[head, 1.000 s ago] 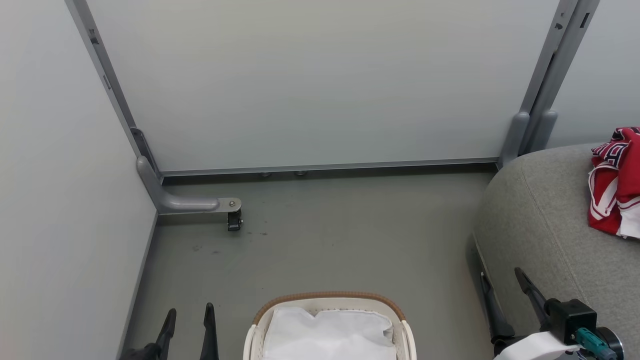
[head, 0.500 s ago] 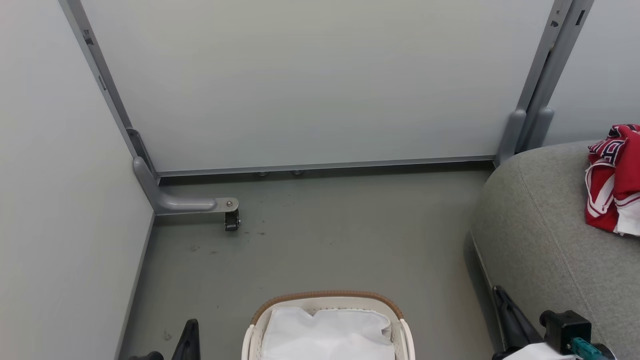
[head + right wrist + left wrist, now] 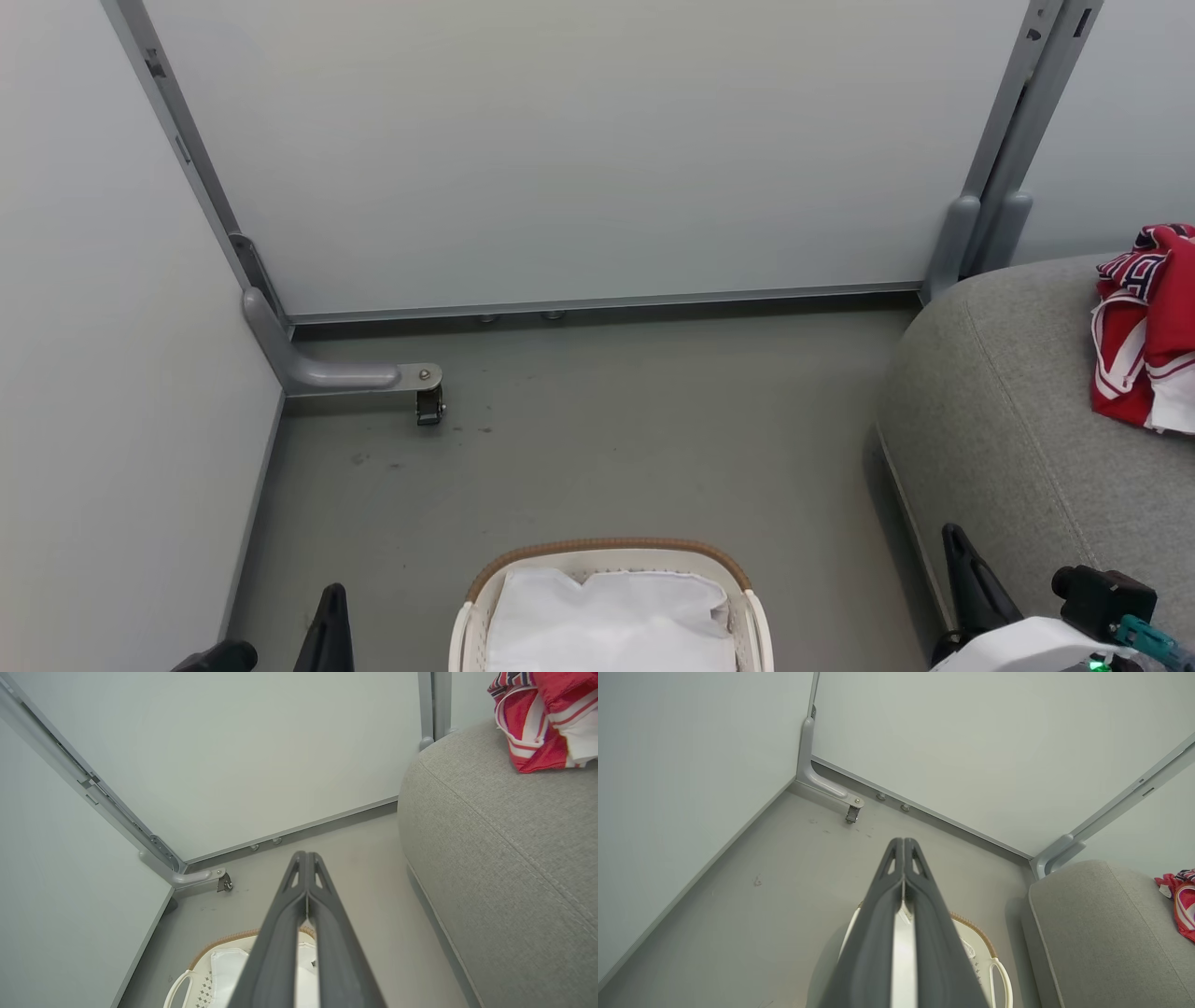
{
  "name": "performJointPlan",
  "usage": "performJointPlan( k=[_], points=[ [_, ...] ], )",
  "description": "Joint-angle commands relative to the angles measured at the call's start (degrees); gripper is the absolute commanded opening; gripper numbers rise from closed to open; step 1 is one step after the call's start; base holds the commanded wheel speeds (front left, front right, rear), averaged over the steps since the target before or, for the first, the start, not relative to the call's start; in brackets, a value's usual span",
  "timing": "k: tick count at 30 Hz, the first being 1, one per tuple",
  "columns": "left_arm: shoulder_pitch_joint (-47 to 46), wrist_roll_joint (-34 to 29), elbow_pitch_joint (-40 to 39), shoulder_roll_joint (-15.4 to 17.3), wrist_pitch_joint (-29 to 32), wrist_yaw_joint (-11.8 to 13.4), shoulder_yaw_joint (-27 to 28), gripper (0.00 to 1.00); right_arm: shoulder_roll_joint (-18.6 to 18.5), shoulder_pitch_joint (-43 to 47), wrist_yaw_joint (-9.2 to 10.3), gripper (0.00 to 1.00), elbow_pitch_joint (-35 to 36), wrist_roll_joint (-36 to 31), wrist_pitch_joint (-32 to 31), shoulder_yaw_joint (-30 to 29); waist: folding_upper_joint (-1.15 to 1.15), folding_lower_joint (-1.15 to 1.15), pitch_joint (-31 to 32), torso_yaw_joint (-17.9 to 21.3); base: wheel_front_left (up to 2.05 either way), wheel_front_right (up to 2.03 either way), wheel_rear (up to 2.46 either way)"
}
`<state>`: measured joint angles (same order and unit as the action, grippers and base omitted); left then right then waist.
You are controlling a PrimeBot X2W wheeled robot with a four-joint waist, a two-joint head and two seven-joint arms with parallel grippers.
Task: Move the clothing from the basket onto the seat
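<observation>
Both my grippers have just closed. 1 second ago each had its 2 fingers spread. Now my left gripper (image 3: 903, 845) has them pressed together along their length with nothing between, and my right gripper (image 3: 306, 857) is the same. Neither pinches anything. In the head view both also sit lower than they did, the left beside the basket (image 3: 607, 545) and the right near the front of the seat (image 3: 1008, 420). None of that shift is the camera's, since the whole picture has slid a little upward.

The clothing (image 3: 1134, 345) lies crumpled on the seat at the far right, red with white trim, well apart from both grippers and from the basket. It has not moved on the cushion in this last second. The basket stands on the floor (image 3: 607, 439) between my arms. What I see of its inside is only the white lining (image 3: 607, 611). Its near end is cut off at the bottom edge, so I cannot vouch for that part.

My reading is that the move is done, or all but done. Empty, closed fingers drawn back suit a finish, not a fresh reach. If a garment hides in the cut-off end, I would have to open again and go back in.
</observation>
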<state>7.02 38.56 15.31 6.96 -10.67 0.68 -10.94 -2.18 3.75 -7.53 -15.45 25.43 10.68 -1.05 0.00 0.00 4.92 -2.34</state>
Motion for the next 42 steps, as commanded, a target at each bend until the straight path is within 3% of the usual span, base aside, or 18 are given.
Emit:
performJointPlan(
  k=[1,16,42],
  points=[
    [-2.1,1.9,-0.8,0.0,0.5,-0.4,0.9,0.00,-0.3,-2.0,0.01,0.00,1.0,2.5,-0.5,-0.4,0.00,0.00,-0.1,0.0,0.00,0.00,0.00],
    [-4.7,13.5,-1.0,-0.9,4.2,-2.2,4.7,0.00,-0.4,-3.9,0.02,0.00,1.2,16.8,-4.2,-1.5,0.00,0.00,-0.8,0.4,0.00,0.00,0.00],
    [-8.1,28.3,-1.2,-2.1,9.0,-4.5,9.4,0.00,-0.6,-6.3,0.03,0.00,1.4,35.3,-9.1,-3.0,0.00,0.00,-2.0,0.9,0.00,0.00,0.00]
  ],
)
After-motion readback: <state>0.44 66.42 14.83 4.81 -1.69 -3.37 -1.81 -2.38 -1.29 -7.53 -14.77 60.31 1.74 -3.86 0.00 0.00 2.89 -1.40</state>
